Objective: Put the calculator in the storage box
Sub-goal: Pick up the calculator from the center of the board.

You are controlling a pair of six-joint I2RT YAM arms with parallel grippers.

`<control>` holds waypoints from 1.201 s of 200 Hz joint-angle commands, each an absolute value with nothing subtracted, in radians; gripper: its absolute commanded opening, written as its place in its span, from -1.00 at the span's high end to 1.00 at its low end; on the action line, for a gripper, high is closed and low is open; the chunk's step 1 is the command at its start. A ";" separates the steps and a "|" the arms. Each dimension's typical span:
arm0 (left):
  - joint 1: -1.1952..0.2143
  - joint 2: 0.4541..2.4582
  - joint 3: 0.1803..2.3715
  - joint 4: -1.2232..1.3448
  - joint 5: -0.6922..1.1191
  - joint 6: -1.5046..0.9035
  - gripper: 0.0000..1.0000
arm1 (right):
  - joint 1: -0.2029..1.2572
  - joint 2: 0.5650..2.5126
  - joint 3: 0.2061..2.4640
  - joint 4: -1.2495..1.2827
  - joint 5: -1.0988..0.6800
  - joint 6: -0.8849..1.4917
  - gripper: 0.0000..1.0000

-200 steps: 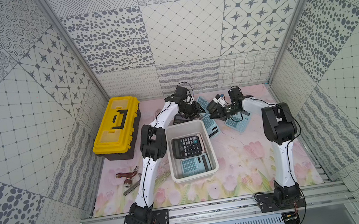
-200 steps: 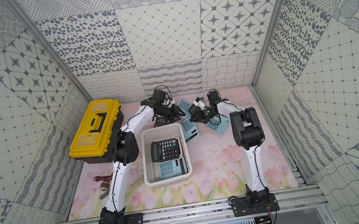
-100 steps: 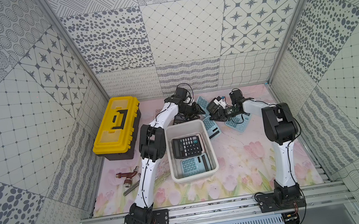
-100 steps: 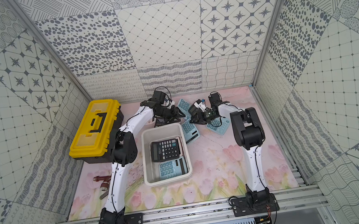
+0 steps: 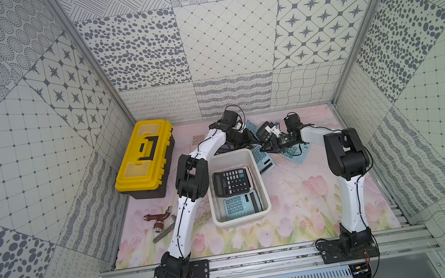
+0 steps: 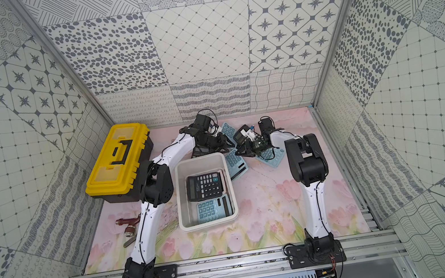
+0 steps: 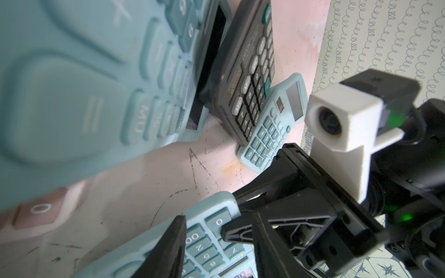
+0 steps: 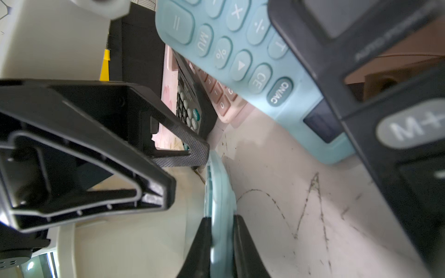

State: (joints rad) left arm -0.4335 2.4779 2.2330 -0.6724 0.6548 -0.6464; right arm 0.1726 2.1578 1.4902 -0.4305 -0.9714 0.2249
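Pale-blue plastic sits between my right gripper's fingers. In the right wrist view the two black fingers are pressed onto the thin edge of the calculator, which shows edge-on. In both top views that calculator is outside the storage box, just beside its far right corner. I cannot tell whether it rests on the floral mat or hangs clear of it.

The right arm stands up from its base on the near rail and folds at a raised black elbow. Its forearm reaches away and inward, so the wrist is low and the gripper points at the box's far corner.

The left arm leans up past the box's left wall and bends at its own black elbow. From there it arcs beyond the far rim and turns its wrist back down. The left gripper faces the right one, tips close together. Its fingers stand apart with nothing between them. In the left wrist view one finger lies over the key face of the same calculator.

Inside the box a black calculator and a second blue calculator lie flat. A yellow-lidded toolbox stands at the far left.
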 commanded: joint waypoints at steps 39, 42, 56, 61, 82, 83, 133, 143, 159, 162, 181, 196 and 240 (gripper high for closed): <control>-0.422 2.301 2.304 -0.673 0.663 -0.709 -0.31 | 0.130 1.905 1.387 -0.430 -0.794 0.239 1.00; -0.422 2.293 2.301 -0.674 0.662 -0.713 -0.33 | 0.129 1.893 1.382 -0.430 -0.787 0.245 1.00; -0.423 2.253 2.280 -0.677 0.653 -0.723 -0.41 | 0.123 1.844 1.366 -0.437 -0.750 0.272 1.00; -0.422 2.234 2.265 -0.675 0.649 -0.730 -0.42 | 0.120 1.824 1.357 -0.439 -0.737 0.284 1.00; -0.423 2.128 2.160 -0.622 0.638 -0.760 -0.59 | 0.106 1.732 1.315 -0.438 -0.659 0.331 1.00; -0.423 2.122 2.155 -0.618 0.637 -0.762 -0.60 | 0.106 1.727 1.313 -0.438 -0.657 0.332 1.00; -0.423 1.857 1.883 -0.472 0.598 -0.868 -0.99 | 0.100 1.489 1.231 -0.393 -0.477 0.474 1.00; -0.423 1.806 1.810 -0.416 0.590 -0.903 -0.99 | 0.101 1.447 1.204 -0.351 -0.464 0.527 1.00; -0.422 1.732 1.681 -0.319 0.589 -0.980 -0.99 | 0.100 1.382 1.144 -0.257 -0.441 0.631 1.00; -0.422 1.717 1.653 -0.294 0.590 -0.997 -0.99 | 0.101 1.370 1.132 -0.235 -0.440 0.650 1.00; -0.428 1.638 1.479 -0.126 0.597 -1.122 -0.99 | 0.105 1.301 1.031 -0.082 -0.405 0.789 1.00; -0.437 1.581 1.361 -0.015 0.583 -1.203 -0.99 | 0.117 1.260 0.959 0.032 -0.367 0.875 1.00; -0.490 1.487 1.163 0.182 0.538 -1.382 -0.95 | 0.228 1.202 0.831 0.265 -0.220 1.031 1.00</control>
State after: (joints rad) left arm -0.4568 1.5585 1.2930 -0.1589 0.5850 -1.1336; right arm 0.1684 1.2507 0.8730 0.0135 -0.3260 0.8898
